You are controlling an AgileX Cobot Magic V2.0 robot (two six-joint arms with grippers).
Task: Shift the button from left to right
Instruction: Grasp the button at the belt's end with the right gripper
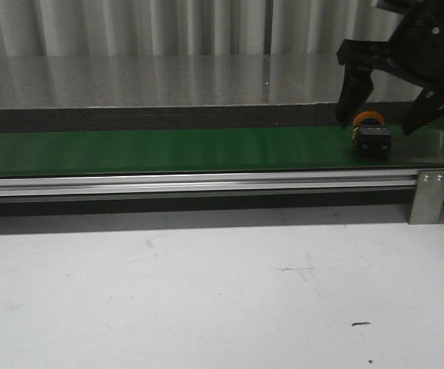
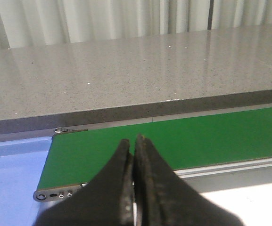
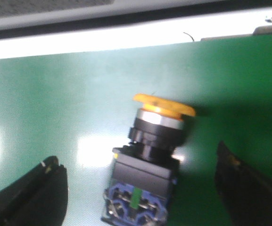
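Button lying on its side at right end of green belt; directly under right gripper, spread wide, holding nothing, fingers straddling it; left gripper closed, empty, far off.

Dim front view | glare patches on green belt beside right gripper's fingers | button softly blurred

The right gripper hangs low at the far right, fingers spread wide. The left gripper is pressed closed.
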